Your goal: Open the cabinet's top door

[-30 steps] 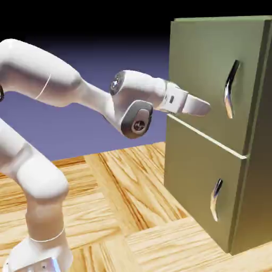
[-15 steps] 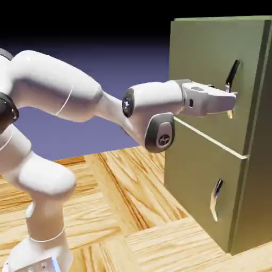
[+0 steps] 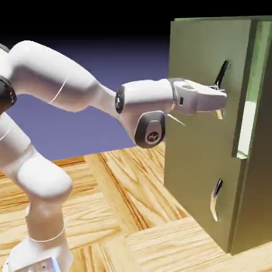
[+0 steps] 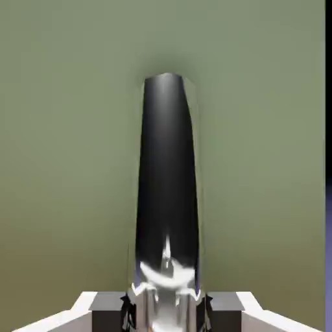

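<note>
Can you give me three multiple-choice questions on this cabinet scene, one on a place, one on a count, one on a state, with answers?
1. Where is the pincer?
A. on the top door's handle
B. on the lower handle
C. on the table

2. How many handles show on the cabinet?
A. one
B. two
C. three

3. The top door is:
A. flush shut
B. slightly ajar
C. removed

Answers: A, the hand view shows the fingers clamping the dark handle; B, one per door; B, pale interior shows at its edge.
</note>
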Robot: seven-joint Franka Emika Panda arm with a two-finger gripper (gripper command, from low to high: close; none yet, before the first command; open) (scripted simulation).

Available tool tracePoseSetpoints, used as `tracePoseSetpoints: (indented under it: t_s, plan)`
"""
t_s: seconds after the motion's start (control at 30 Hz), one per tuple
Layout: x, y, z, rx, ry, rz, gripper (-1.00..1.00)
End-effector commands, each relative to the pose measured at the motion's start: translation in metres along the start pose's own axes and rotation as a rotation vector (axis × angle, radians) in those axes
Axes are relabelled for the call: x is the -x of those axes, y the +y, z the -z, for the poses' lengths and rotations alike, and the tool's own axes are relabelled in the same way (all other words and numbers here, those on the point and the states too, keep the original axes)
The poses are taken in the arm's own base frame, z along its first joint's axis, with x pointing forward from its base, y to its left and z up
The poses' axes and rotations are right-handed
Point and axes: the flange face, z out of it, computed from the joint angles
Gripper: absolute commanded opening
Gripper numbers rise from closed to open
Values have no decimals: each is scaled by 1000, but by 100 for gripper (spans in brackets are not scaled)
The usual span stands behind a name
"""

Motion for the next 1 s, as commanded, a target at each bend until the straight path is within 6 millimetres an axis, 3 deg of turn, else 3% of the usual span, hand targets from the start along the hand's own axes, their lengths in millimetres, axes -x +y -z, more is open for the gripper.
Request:
tracePoseSetpoints:
  t_s: [0.0,0.67,0.97]
  plan:
    - [1,-1,5,9,9,0,-100]
    - [37,-36,98,185,189,3,-100]
    - [40,-46,102,191,227,18,-100]
